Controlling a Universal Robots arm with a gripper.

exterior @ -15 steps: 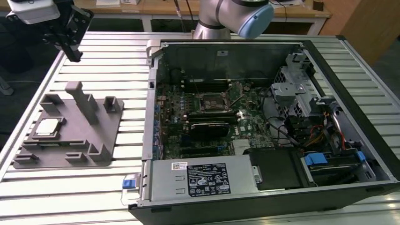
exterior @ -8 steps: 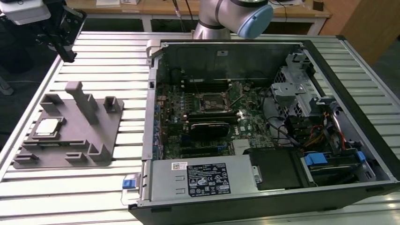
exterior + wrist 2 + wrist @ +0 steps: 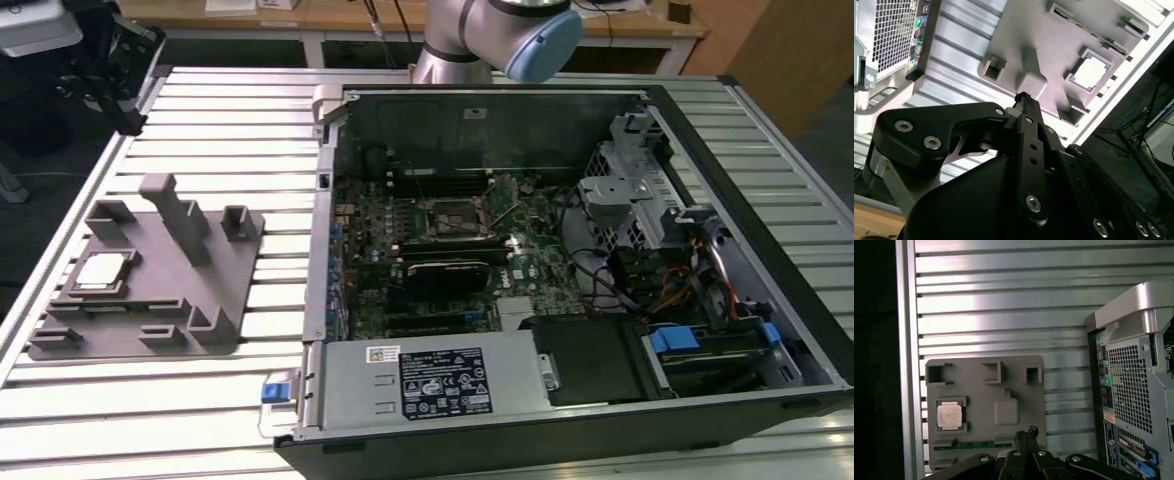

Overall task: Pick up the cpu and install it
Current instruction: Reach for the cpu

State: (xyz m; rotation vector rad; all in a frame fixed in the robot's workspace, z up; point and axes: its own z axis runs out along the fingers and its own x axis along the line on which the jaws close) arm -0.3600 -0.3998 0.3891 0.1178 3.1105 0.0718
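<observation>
The cpu [image 3: 104, 272], a small square chip with a shiny silver top, lies in a recess of a grey plastic fixture [image 3: 160, 300] on the exterior view's left. It also appears in the first wrist view as cpu [image 3: 949, 416] and in the second wrist view as cpu [image 3: 1089, 72]. My gripper [image 3: 1026, 431] hangs high above the fixture [image 3: 1004, 385], apart from the chip, its fingers shut together with nothing between them. The same gripper [image 3: 1024, 96] is seen edge-on over the fixture [image 3: 1054, 40]. The black socket frame [image 3: 451, 218] sits on the motherboard inside the open computer case [image 3: 334, 180].
The case lies open on a slatted aluminium table [image 3: 200, 110], with a power supply [image 3: 427, 380] at the front and a drive cage [image 3: 641, 190] on the exterior view's right. The arm's base [image 3: 494, 30] stands behind the case. Upright posts [image 3: 174, 215] rise from the fixture.
</observation>
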